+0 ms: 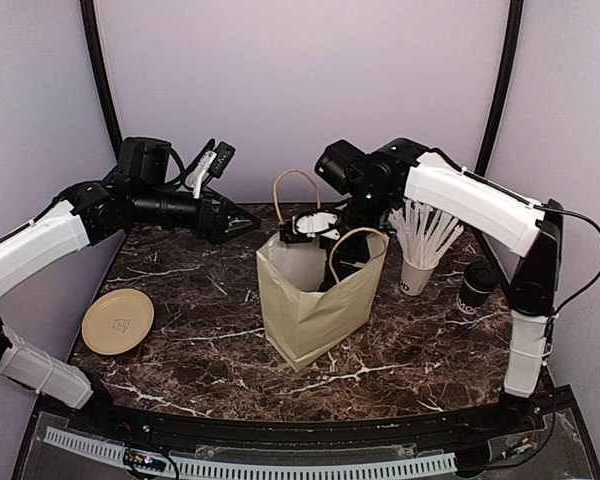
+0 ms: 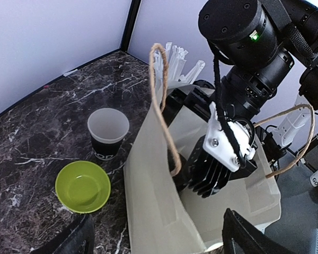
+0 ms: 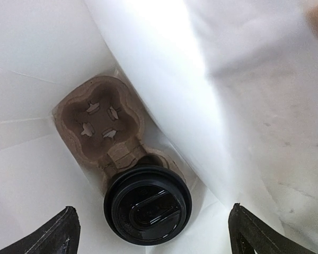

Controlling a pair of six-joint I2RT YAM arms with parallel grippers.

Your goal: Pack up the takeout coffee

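Top view: the paper bag [image 1: 315,300] stands mid-bench [image 1: 200,350], with the right arm [image 1: 460,195] reaching into its mouth. The left fingers [image 1: 238,222] hover left of the bag. One lidded coffee cup [image 1: 477,285] stands near the bench's right edge.

Left wrist view: the left fingers are apart and empty. An unlidded coffee cup [image 2: 108,132] stands beside a green bowl [image 2: 83,186], outside the bag.

Right wrist view: the right fingers [image 3: 53,235] are spread wide and empty above a second lidded cup [image 3: 147,203], which sits in a cardboard carrier [image 3: 98,119] on the bag floor.
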